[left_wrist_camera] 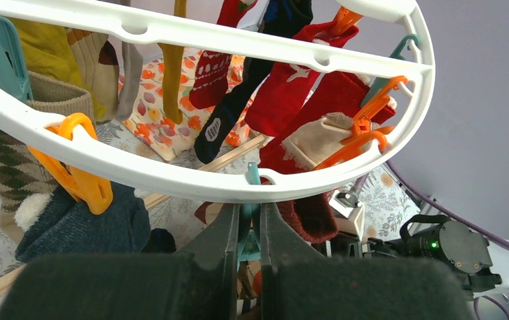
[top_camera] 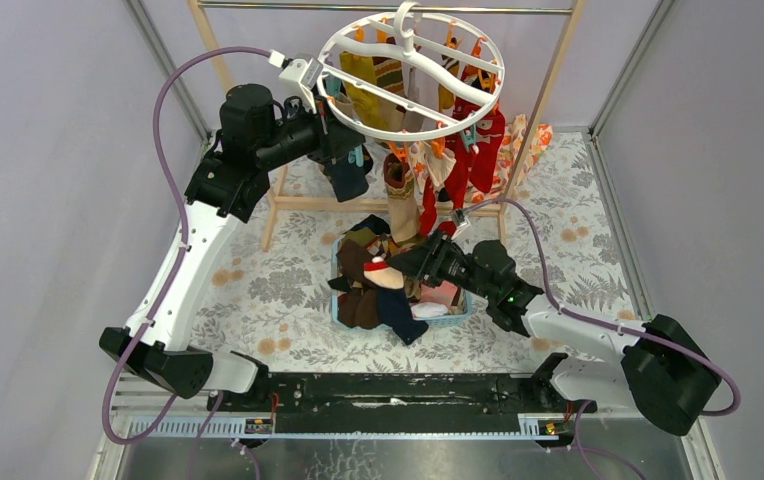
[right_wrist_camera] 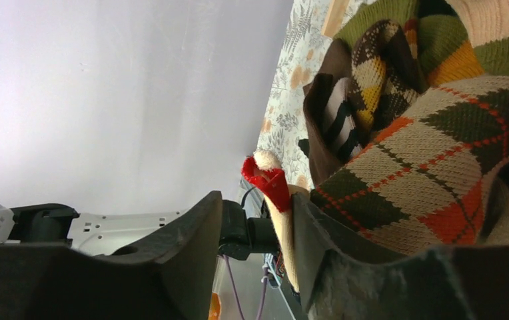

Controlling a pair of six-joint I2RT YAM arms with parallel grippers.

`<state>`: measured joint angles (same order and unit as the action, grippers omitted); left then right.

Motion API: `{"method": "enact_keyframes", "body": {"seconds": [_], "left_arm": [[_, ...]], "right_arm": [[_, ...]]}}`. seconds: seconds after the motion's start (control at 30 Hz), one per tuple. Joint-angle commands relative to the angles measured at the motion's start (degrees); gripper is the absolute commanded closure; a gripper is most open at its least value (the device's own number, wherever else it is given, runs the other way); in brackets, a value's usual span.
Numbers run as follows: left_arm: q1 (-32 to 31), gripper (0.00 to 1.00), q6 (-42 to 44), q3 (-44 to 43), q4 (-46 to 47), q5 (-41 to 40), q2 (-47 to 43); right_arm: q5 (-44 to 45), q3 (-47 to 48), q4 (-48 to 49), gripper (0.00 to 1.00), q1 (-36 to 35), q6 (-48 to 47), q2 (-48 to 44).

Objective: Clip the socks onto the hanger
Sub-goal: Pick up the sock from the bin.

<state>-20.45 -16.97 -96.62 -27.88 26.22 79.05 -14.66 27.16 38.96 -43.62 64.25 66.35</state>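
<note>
The white oval hanger (top_camera: 408, 70) hangs from the rod with several socks clipped on, among them red ones (top_camera: 483, 140) and a beige argyle one (top_camera: 398, 205). My left gripper (top_camera: 346, 140) is at the ring's near left rim (left_wrist_camera: 172, 173), shut on a teal clip (left_wrist_camera: 252, 179) that dangles from it. My right gripper (top_camera: 413, 262) is low over the sock pile in the blue basket (top_camera: 458, 312). Its jaws stand apart, and a cream sock with a red tip (right_wrist_camera: 275, 190) lies between them against the right finger (right_wrist_camera: 312, 227). An argyle sock (right_wrist_camera: 438, 153) lies beside it.
A wooden-framed rack (top_camera: 543, 90) with a metal rod carries the hanger. An orange-and-white floral cloth (top_camera: 518, 145) hangs behind the socks. Orange clips (left_wrist_camera: 78, 180) dangle from the ring. Grey walls close in the left and right sides of the flowered table cover (top_camera: 278, 290).
</note>
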Motion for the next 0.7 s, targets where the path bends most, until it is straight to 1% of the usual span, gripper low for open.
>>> {"method": "enact_keyframes", "body": {"seconds": [0.0, 0.03, 0.13, 0.23, 0.27, 0.33, 0.43, 0.57, 0.67], "left_arm": [[0.49, 0.96, 0.27, 0.07, 1.86, 1.09, 0.23], [0.51, 0.96, 0.2, 0.09, 1.86, 1.16, 0.17], [0.5, 0.96, 0.25, 0.07, 1.75, 1.15, 0.06], [0.5, 0.96, 0.61, -0.08, 1.38, 1.04, -0.03], [0.5, 0.96, 0.7, -0.06, 1.28, 1.03, -0.09], [0.5, 0.96, 0.71, -0.06, 1.17, 1.14, -0.12], [0.5, 0.96, 0.35, -0.28, 1.21, 1.63, 0.02], [0.54, 0.96, -1.12, -0.34, 1.65, 3.34, 0.23], [0.5, 0.96, -2.62, -0.35, 2.27, 4.17, 0.32]], "right_arm": [[-0.41, 3.35, 3.31, 0.49, -1.6, -2.71, 1.61], [-0.38, 3.92, 2.82, 0.5, -1.79, -3.25, 2.07], [0.68, 5.04, 1.31, 0.65, -2.37, -5.09, 2.34], [2.91, 6.42, -3.5, 0.83, -2.76, -8.12, 0.04], [3.57, 7.13, -5.04, 0.91, -2.83, -9.34, -1.04], [4.62, 8.55, -9.07, 1.0, -2.88, -12.3, -3.49], [4.96, 10.33, -13.27, 1.0, -2.88, -16.36, -6.89], [2.28, 12.27, -11.88, 1.0, -2.82, -18.91, -8.48], [2.59, 14.86, -10.97, 1.0, -2.88, -20.62, -7.77]]}}
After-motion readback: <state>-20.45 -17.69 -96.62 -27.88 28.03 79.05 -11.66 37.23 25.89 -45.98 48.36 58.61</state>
